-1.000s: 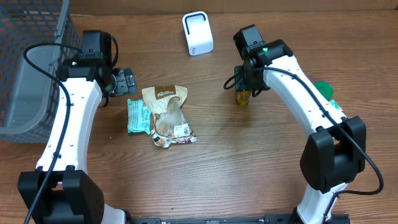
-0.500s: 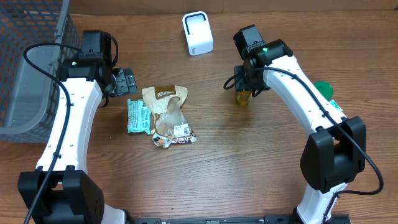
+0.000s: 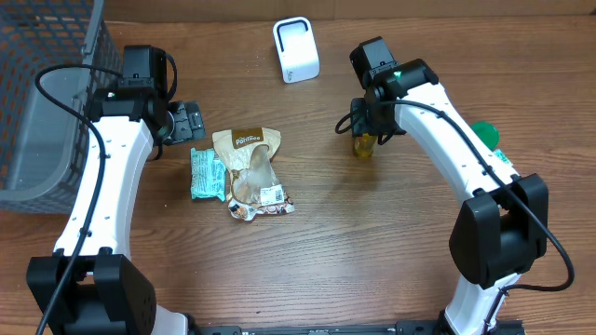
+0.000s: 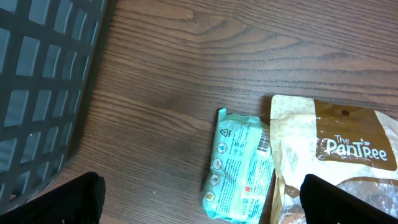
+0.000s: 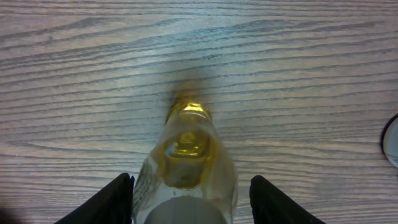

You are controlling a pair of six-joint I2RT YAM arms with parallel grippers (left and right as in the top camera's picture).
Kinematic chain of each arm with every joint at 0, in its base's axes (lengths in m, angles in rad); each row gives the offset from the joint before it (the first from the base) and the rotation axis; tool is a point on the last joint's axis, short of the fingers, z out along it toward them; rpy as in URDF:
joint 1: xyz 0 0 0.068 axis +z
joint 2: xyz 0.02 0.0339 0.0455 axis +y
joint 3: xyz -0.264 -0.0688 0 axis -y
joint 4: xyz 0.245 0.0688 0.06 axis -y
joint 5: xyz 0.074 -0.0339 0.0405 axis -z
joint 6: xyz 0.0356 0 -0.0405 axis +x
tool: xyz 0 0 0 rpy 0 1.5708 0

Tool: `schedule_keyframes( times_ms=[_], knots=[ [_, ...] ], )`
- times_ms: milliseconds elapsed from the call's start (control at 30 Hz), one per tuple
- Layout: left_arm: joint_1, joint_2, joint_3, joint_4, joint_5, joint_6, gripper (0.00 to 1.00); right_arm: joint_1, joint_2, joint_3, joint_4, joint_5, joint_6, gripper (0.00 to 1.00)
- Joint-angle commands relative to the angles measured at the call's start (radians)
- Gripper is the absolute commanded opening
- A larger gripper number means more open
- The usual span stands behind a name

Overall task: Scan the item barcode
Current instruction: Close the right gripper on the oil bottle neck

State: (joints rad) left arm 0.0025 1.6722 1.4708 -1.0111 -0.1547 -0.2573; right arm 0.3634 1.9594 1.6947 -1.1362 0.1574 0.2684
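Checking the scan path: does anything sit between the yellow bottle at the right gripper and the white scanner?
Nothing visible does. The yellow bottle stands upright inside the right gripper, with only bare table between it and the white scanner. The snack packets lie well off to the left.

Overhead down on whole table (image 3: pixel 326 270); wrist views close, tabletop-facing.
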Motion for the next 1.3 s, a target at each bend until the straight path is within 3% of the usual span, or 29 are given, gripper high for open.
schedule_keyframes(
  times_ms=[0, 433, 833, 1033, 1267],
  knots=[
    [0.002, 0.002, 0.017, -0.002, -0.009, 0.014, 1.0, -0.014, 0.02, -0.007, 0.008, 0.007, 0.003, 0.56],
    [0.002, 0.002, 0.017, -0.003, -0.01, 0.014, 1.0, -0.014, 0.042, -0.007, 0.014, 0.007, 0.003, 0.56],
    [0.002, 0.002, 0.017, -0.003, -0.009, 0.014, 1.0, -0.014, 0.043, -0.007, 0.018, 0.007, 0.003, 0.42],
    [0.002, 0.002, 0.017, -0.003, -0.009, 0.014, 1.0, -0.014, 0.043, -0.007, 0.032, 0.007, 0.003, 0.52],
    [0.002, 0.002, 0.017, -0.003, -0.009, 0.014, 0.99, -0.014, 0.044, -0.007, 0.043, 0.007, 0.003, 0.52]
  ],
)
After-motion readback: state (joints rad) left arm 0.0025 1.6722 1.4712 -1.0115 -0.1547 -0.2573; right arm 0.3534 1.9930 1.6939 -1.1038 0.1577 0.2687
